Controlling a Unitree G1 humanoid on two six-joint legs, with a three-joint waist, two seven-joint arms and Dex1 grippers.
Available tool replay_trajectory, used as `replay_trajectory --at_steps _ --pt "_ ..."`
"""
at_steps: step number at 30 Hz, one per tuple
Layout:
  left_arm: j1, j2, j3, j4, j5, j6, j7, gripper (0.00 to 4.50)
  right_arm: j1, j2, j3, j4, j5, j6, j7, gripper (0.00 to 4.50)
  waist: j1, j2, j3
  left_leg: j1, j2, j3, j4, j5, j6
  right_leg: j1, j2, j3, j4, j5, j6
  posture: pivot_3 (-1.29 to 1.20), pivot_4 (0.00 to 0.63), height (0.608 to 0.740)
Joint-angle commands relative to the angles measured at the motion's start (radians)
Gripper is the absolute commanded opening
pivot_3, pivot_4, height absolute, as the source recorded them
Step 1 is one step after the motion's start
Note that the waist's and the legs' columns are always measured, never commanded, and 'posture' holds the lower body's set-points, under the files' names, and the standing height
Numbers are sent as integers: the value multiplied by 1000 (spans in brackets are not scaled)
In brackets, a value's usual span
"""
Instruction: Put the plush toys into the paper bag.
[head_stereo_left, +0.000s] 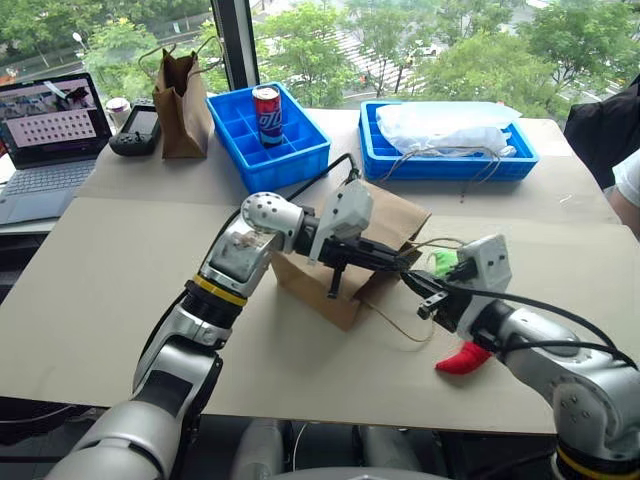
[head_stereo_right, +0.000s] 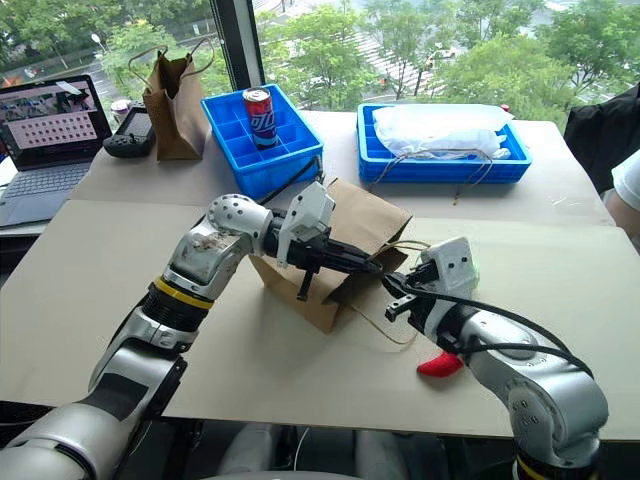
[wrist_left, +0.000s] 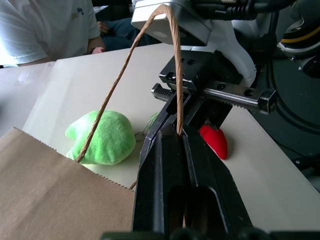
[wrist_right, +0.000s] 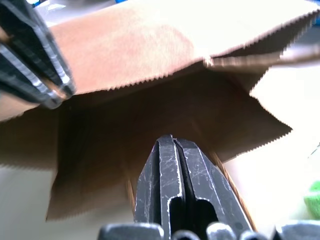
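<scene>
Both toys still out, mid-right of frame: round light-green plush (wrist_left: 102, 137) and red chili plush (head_stereo_left: 463, 358) beside wide brown kraft bag (head_stereo_left: 385, 225). Left gripper (head_stereo_left: 405, 262) clenched on twine handle (wrist_left: 150, 60); right gripper (head_stereo_right: 392, 303) clenched, empty.

Back of worktop (head_stereo_left: 120, 300): open laptop (head_stereo_left: 45, 140) at far left, black handheld controller (head_stereo_left: 136, 130) beside it, then a narrow tall brown bag (head_stereo_left: 182, 108). Blue compartment tray (head_stereo_left: 268, 138) holds an upright red can (head_stereo_left: 267, 114); second blue tray (head_stereo_left: 448, 152) carries a white plastic bag (head_stereo_left: 440, 126). Person's white sleeve (head_stereo_left: 628, 180) at right edge.
</scene>
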Motion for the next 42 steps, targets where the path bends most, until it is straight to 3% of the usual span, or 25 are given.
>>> replay_trajectory --at_steps 1,8,18,28,33,39,42 --pt "-48 9 44 -34 -34 12 -7 0 -63 30 106 135 -109 -165 33 49 0 0 0 0 0 0 0 0 0 0 0 0 0 0 0 0 150 734" --pt "-88 34 118 -9 -61 49 21 0 -84 62 266 408 -296 -438 118 49 3 0 0 -2 -2 -1 0 0 0 0 -1 -1 0 0 0 0 150 734" --pt "-92 65 141 46 -22 -5 60 0 -24 71 307 333 -376 -558 177 49 1 0 0 -1 -2 -1 0 0 0 -1 -2 -1 0 0 1 0 150 734" --pt "-30 83 130 12 6 -17 83 0 -135 135 455 451 -599 -349 50 49 -3 1 0 0 -1 -1 0 1 -1 0 -2 -1 2 0 0 0 150 734" --pt "42 151 113 -4 57 -73 76 0 -123 99 469 375 -663 -225 30 49 1 1 0 3 -2 0 0 1 -2 2 -2 0 2 0 0 0 150 734" --pt "110 238 155 18 83 -99 95 0 -67 40 347 73 -543 -72 129 49 14 1 0 1 -1 0 0 1 -2 1 -4 -1 1 0 1 0 150 734" --pt "99 222 183 30 54 -70 129 0 -61 30 242 -47 -433 13 201 49 15 1 0 -1 0 -1 0 1 -2 0 -4 -2 1 0 1 0 150 734"
